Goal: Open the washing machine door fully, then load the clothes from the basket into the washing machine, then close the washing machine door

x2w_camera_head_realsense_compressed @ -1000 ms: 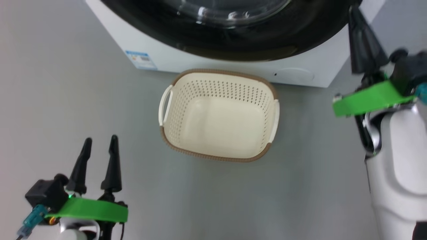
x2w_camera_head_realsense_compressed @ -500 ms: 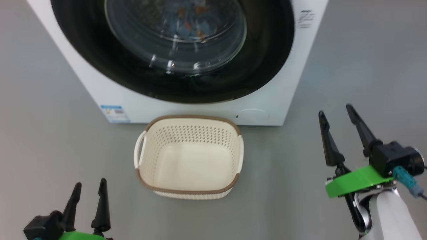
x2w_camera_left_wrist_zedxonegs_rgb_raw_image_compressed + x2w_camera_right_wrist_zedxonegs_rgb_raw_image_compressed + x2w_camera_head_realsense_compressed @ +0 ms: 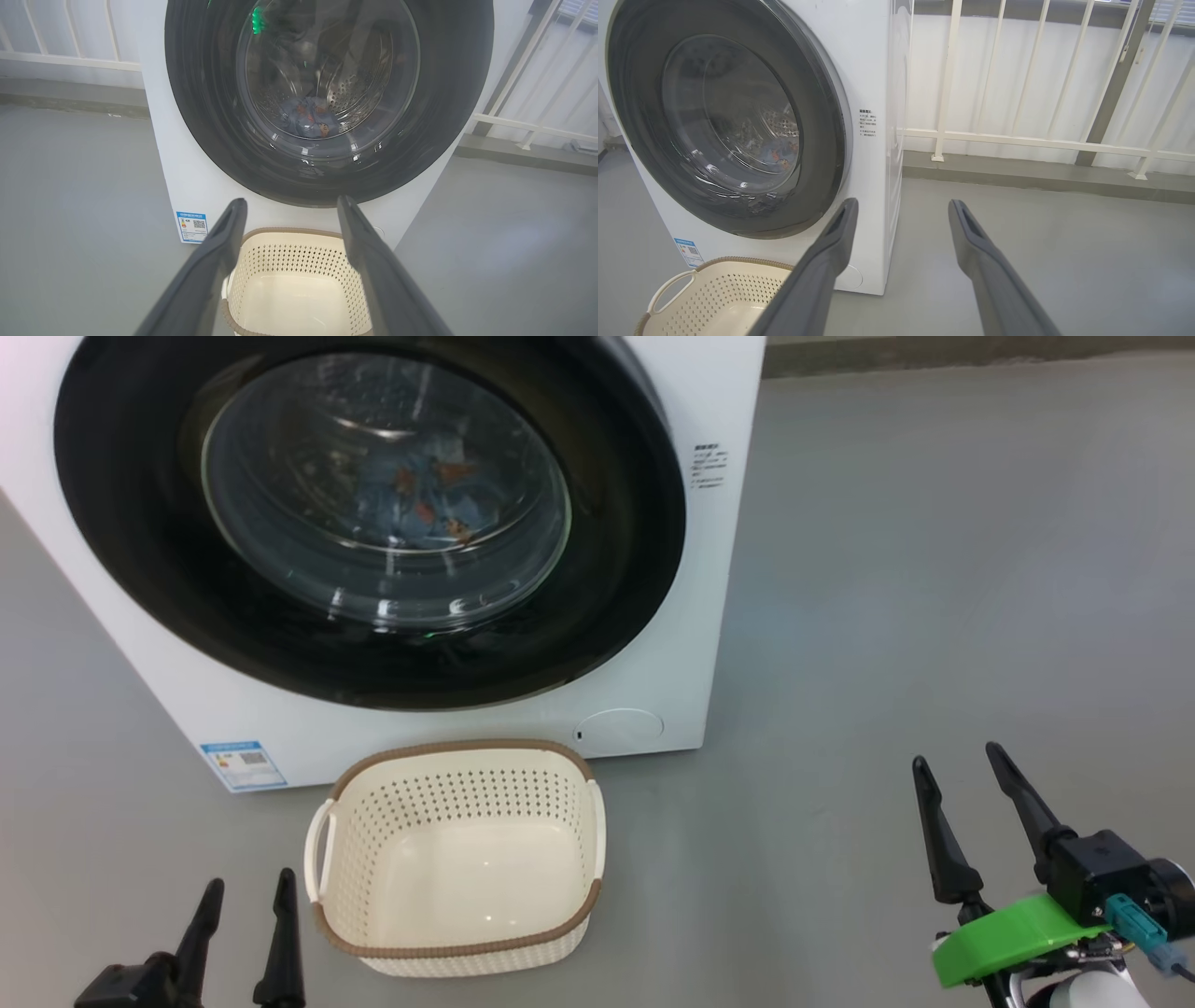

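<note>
A big white boxy front-loading washing machine (image 3: 719,644) stands on a smooth grey floor (image 3: 887,569). Its round door (image 3: 625,569), rimmed in glossy black, sits shut. Behind the bulging clear glass, light blue printed clothes (image 3: 420,499) lie in the perforated steel drum (image 3: 350,88). Just in front sits a cream perforated plastic basket (image 3: 457,747) with a brown woven-look rim. Nearer, at left and right, the left gripper (image 3: 250,879) and right gripper (image 3: 958,754) hold their dark tapered fingers spread, touching nothing.

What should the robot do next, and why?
Probably only lower both arms to rest: the washing machine door looks shut, the clothes lie inside behind its glass, the basket is empty, and the left gripper and right gripper are open, holding nothing.
</note>
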Controlling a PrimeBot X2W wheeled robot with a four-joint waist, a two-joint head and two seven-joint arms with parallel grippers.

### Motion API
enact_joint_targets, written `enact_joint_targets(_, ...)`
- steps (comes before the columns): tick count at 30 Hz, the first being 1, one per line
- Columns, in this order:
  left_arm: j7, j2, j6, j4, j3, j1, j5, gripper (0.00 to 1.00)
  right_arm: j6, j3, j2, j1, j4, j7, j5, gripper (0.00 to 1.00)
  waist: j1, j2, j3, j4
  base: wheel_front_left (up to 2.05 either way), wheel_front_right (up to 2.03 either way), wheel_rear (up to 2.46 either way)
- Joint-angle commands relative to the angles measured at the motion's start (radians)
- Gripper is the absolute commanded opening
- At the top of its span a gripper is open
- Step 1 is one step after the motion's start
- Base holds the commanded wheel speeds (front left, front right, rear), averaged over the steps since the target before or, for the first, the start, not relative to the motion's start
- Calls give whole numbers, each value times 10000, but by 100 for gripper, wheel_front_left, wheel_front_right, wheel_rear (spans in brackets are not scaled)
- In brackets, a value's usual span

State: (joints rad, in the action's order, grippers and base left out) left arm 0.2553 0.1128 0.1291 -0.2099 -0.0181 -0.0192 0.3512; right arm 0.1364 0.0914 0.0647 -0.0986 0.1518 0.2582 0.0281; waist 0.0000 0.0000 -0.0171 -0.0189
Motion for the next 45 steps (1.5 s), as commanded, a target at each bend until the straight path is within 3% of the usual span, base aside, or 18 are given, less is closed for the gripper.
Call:
enact_joint_targets(1,65,205,15,288,382,130,-137,100,-57,-133,-16,4,-260,36,-155,100,0,0,139,172,0,0,0)
enact_joint_targets(42,65,310,15,653,44,-126,-53,100,-57,222,-144,201,-84,36,69,100,0,0,125,83,0,0,0)
enact_joint_targets(43,0,82,0,372,-299,-255,-96,0,0,475,-174,326,146,-10,34,0,0,0,125,83,0,0,0)
enact_joint_targets(45,-8,-11,-2,204,-347,-262,-79,0,2,483,-195,362,348,-20,49,0,0,0,125,82,0,0,0)
